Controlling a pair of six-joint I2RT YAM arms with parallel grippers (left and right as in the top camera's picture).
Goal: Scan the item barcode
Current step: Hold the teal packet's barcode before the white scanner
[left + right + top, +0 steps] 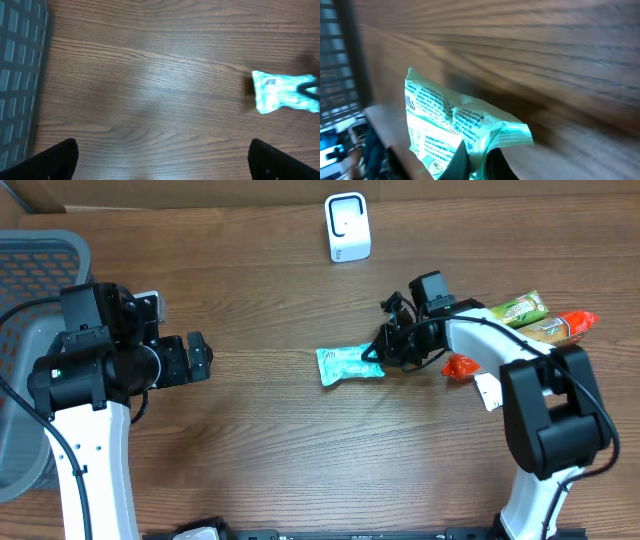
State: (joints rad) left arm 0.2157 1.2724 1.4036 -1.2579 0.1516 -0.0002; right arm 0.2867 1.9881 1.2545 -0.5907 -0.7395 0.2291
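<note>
Right pincer (380,352) gripping teal packet (347,365) edge, white scanner (347,227) well apart

Left fingers (56,159) wide, right fingers (458,161) together

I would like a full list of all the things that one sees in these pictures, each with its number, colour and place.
scanner: one, white, far side of the table, middle.
teal packet: one, teal with print, table centre, one end pinched.
green packet: one, green, right side.
orange packet: one, orange and tan, beside the green packet.
red patch: one, red, partly hidden by the right arm, kind unclear.
basket: one, grey, left edge.
table: one, brown wood.
left hand: one, black, open, empty.
right hand: one, black, shut on the teal packet.
</note>
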